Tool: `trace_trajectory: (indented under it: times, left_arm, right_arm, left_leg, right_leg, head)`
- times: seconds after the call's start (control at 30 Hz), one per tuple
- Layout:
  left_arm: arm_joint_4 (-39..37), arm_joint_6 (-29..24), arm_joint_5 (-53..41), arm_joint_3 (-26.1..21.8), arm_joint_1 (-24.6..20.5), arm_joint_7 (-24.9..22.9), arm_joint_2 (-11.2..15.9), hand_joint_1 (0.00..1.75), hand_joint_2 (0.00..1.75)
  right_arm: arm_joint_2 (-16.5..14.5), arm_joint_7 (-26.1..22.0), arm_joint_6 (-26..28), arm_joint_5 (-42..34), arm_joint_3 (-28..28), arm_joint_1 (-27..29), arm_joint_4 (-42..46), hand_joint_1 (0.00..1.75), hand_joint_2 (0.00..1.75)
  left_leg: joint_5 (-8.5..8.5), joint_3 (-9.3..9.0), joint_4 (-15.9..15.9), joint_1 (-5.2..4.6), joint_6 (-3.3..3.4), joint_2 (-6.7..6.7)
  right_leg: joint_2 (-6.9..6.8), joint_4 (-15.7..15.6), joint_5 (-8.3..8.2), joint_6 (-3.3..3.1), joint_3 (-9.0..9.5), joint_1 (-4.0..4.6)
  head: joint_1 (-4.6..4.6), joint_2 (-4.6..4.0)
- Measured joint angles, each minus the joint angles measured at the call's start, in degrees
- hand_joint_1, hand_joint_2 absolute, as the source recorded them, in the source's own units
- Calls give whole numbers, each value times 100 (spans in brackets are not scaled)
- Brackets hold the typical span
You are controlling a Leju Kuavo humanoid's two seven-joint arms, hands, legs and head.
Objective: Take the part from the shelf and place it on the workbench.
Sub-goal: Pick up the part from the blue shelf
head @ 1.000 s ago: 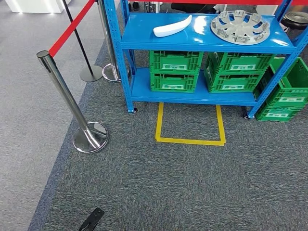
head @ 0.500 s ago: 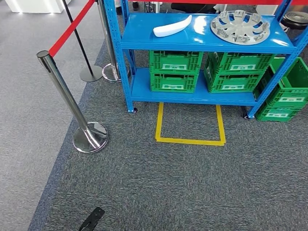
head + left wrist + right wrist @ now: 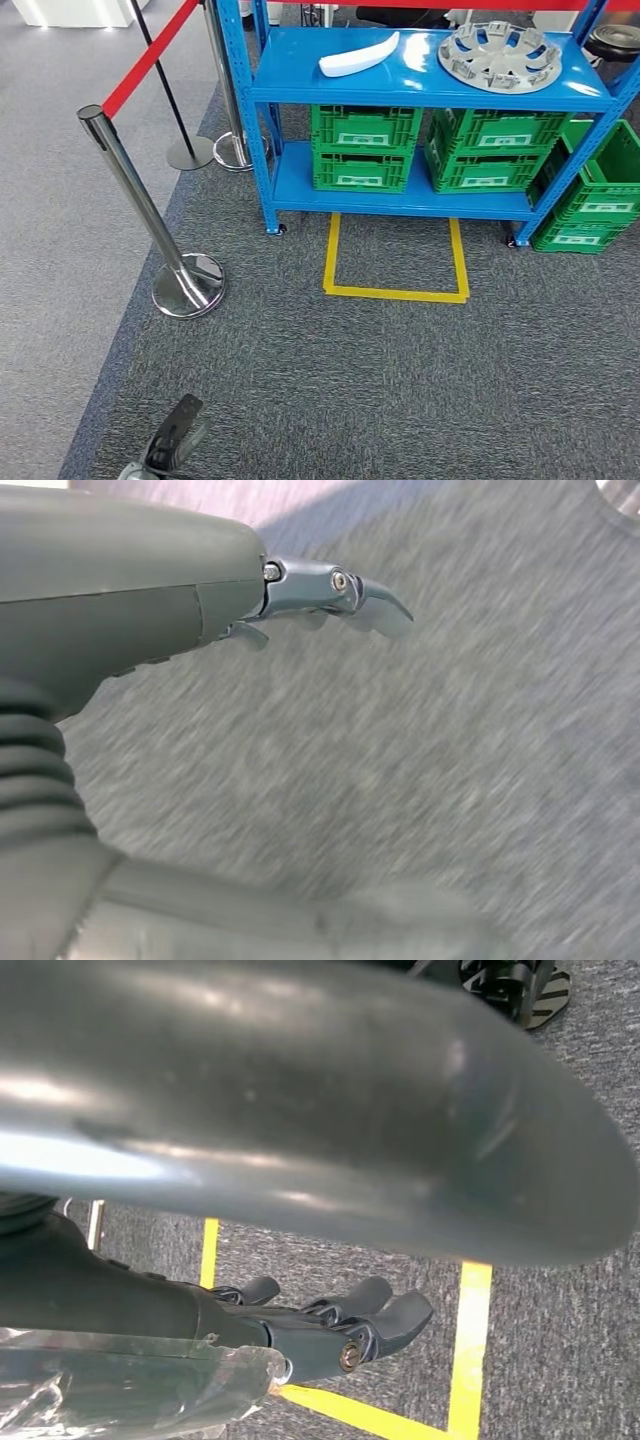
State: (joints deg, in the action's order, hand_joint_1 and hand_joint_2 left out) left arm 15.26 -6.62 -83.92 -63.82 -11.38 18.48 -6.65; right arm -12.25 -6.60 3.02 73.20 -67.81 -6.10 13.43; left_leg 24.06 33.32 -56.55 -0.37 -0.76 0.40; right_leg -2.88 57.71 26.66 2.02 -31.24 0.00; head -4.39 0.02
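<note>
White part (image 3: 358, 55) lies on the blue shelf (image 3: 423, 95), upper centre of frame. Left hand (image 3: 172, 440) at lower left and right hand (image 3: 332, 1325) both hold nothing, fingers extended.

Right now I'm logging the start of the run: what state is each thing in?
White curved plastic part: lying flat on the blue shelf's top level, untouched.
Silver wheel cover: lying flat on the same level.
Green plastic crates: stacked in pairs underneath.
Left hand: empty, fingers extended.
Right hand: empty, fingers extended.

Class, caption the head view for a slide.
Blue metal shelf holding a white curved part and silver hubcap; left hand below.
</note>
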Motion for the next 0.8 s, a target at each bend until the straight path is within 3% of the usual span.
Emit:
trace_trajectory:
  times: [0.23,0.5,0.8]
  left_arm:
    - [149,-64,-27,141,-719,45,438,0,175]
    - [198,-217,-30,263,-867,90,563,0,175]
    - [418,-322,-480,950,-1698,-32,950,0,175]
  right_arm:
    - [-1,51,-51,32,1,-71,-1,0,0]
    - [-1,54,-55,37,1,-90,-1,0,0]
    - [-1,140,-120,184,31,-186,-1,0,0]
  left_leg:
    - [-4,-1,0,0,-2,1]
    - [-1,2,-1,-4,1,1]
    - [-21,2,-1,4,-4,1]
  right_leg:
    - [3,2,-8,-2,5,1]
    - [5,0,-8,-1,0,-4]
    - [4,3,-17,-5,0,5]
  head:
    - [0,0]
    - [0,0]
    - [-2,0]
